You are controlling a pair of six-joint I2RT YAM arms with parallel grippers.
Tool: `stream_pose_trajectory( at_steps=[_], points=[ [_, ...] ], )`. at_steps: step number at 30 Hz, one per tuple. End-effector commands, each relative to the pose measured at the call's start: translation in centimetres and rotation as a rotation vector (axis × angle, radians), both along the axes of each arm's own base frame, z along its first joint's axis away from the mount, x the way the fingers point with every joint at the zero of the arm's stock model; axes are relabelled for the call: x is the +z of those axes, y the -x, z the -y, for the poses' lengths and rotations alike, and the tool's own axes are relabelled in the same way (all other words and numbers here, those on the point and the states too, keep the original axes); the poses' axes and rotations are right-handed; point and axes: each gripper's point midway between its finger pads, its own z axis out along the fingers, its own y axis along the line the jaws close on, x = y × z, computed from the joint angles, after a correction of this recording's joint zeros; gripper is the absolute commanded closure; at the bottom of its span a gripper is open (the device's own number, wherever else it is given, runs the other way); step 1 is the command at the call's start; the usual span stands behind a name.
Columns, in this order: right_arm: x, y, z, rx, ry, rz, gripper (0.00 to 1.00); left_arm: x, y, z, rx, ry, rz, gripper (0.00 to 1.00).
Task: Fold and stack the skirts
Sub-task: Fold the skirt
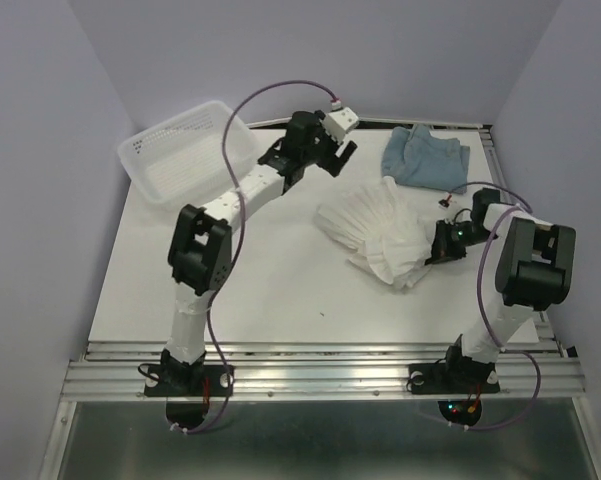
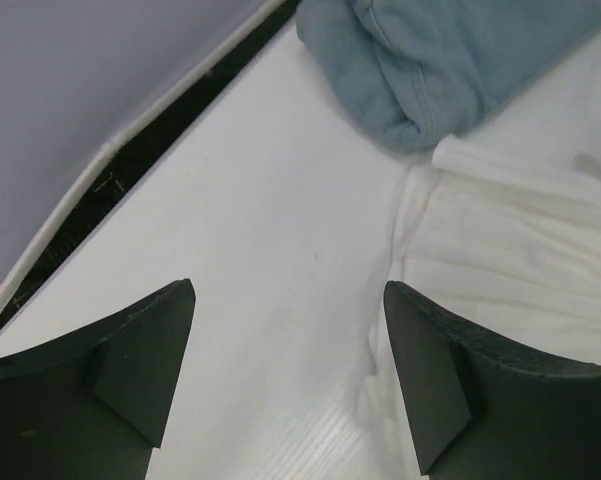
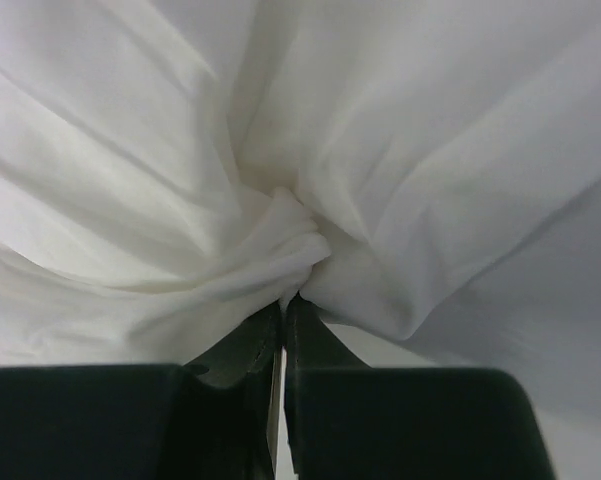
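Right wrist view alone: right gripper point(image 3: 283, 305) pinches thin white ruffled skirt point(image 1: 380, 235), lying diagonally far-left to near-right; left gripper point(image 2: 288, 290) out of view.

White skirt point(image 3: 280, 215) pinched in right hand point(image 3: 283, 310)

We see a lavender wall point(image 2: 80, 70) just beyond the left gripper point(image 2: 288, 288), white table point(image 2: 260, 200) beneath it (evenly lit).

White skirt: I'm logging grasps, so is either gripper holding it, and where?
The right gripper pinches a bunched fold of the white ruffled skirt, at its edge nearest that arm. The left gripper is open, holding nothing.
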Motion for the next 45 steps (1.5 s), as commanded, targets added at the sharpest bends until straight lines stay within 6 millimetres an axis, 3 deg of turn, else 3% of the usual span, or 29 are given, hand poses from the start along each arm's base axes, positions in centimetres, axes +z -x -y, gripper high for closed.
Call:
stream_pose_trajectory(
  at_steps=[1, 2, 4, 5, 6, 7, 8, 9, 10, 14, 17, 21, 24, 25, 27, 29, 32, 34, 37, 38, 40, 42, 43, 44, 45],
  points=[
    [0.6, 0.9, -4.5, 0.135, 0.064, 0.019, 0.97, 13.7, 4.6, -5.8, 0.066, 0.248, 0.030, 0.12],
    [0.9, 1.0, -6.5, 0.188, 0.059, 0.027, 0.96, 11.0, 6.0, -6.3, 0.042, 0.237, -0.049, 0.12],
    [1.5, 1.3, -9.2, 0.220, 0.027, 0.009, 0.91, 11.2, 8.1, -8.1, 0.062, 0.271, -0.110, 0.12],
    [1.7, 1.6, -10.5, 0.243, 0.007, -0.002, 0.86, 9.0, 9.2, -8.7, 0.063, 0.257, -0.170, 0.12],
    [2.2, 2.4, -13.0, 0.283, -0.041, -0.022, 0.80, 8.5, 9.9, -9.1, 0.061, 0.262, -0.193, 0.13],
    [2.7, 2.8, -14.1, 0.307, -0.063, -0.024, 0.73, 9.0, 11.0, -9.5, 0.048, 0.293, -0.215, 0.13],
    [3.2, 3.3, -15.1, 0.328, -0.083, -0.023, 0.70, 8.3, 11.4, -9.9, 0.062, 0.296, -0.237, 0.13],
    [4.4, 3.9, -16.1, 0.350, -0.111, 0.009, 0.62, 7.2, 12.9, -10.0, 0.029, 0.328, -0.305, 0.15],
    [5.1, 4.2, -16.3, 0.347, -0.121, 0.030, 0.54, 5.6, 13.9, -10.1, 0.018, 0.330, -0.357, 0.16],
    [7.7, 4.7, -15.3, 0.313, -0.061, 0.114, 0.37, 3.8, 16.5, -8.9, -0.083, 0.345, -0.463, 0.22],
    [9.8, 5.7, -14.0, 0.347, -0.021, 0.149, 0.36, 2.0, 18.3, -8.1, -0.147, 0.331, -0.527, 0.28],
    [11.7, 3.9, -12.4, 0.285, 0.040, 0.226, 0.33, -0.4, 19.8, -6.8, -0.174, 0.308, -0.598, 0.31],
    [10.7, 2.1, -11.3, 0.223, 0.037, 0.199, 0.36, -2.4, 19.7, -6.0, -0.175, 0.298, -0.665, 0.35],
    [9.4, 1.4, -11.1, 0.207, 0.024, 0.149, 0.40, -3.7, 19.7, -5.8, -0.169, 0.289, -0.703, 0.37],
    [8.1, 0.2, -10.2, 0.171, 0.019, 0.118, 0.43, -4.3, 19.3, -5.2, -0.173, 0.282, -0.723, 0.41],
    [6.3, -1.0, -10.3, 0.167, 0.018, 0.096, 0.45, -5.6, 18.9, -5.0, -0.164, 0.263, -0.748, 0.43],
    [4.2, -2.6, -10.4, 0.157, 0.012, 0.087, 0.49, -6.1, 17.8, -5.4, -0.137, 0.217, -0.713, 0.46],
    [3.3, -3.5, -10.8, 0.150, -0.011, 0.092, 0.56, -6.8, 17.5, -5.7, -0.117, 0.181, -0.714, 0.46],
    [1.7, -4.0, -11.0, 0.141, -0.024, 0.078, 0.62, -7.9, 16.4, -6.5, -0.100, 0.081, -0.686, 0.47],
    [1.5, -3.8, -11.0, 0.143, -0.024, 0.072, 0.64, -7.8, 15.7, -7.0, -0.081, 0.043, -0.648, 0.47],
    [1.6, -2.5, -11.5, 0.184, -0.041, 0.057, 0.66, -5.3, 14.4, -7.5, -0.103, 0.003, -0.503, 0.45],
    [2.3, -1.6, -11.9, 0.213, -0.048, 0.068, 0.67, -4.0, 13.7, -8.6, -0.086, -0.049, -0.397, 0.37],
    [3.8, -1.4, -12.0, 0.229, -0.054, 0.109, 0.67, -3.3, 13.7, -8.8, -0.114, -0.098, -0.321, 0.34],
    [4.7, -1.7, -11.8, 0.233, -0.040, 0.142, 0.66, -1.3, 13.6, -9.5, -0.101, -0.120, -0.240, 0.31],
    [5.7, -2.2, -11.6, 0.246, -0.021, 0.187, 0.64, -1.5, 14.2, -9.9, -0.106, -0.158, -0.212, 0.27]
  ],
)
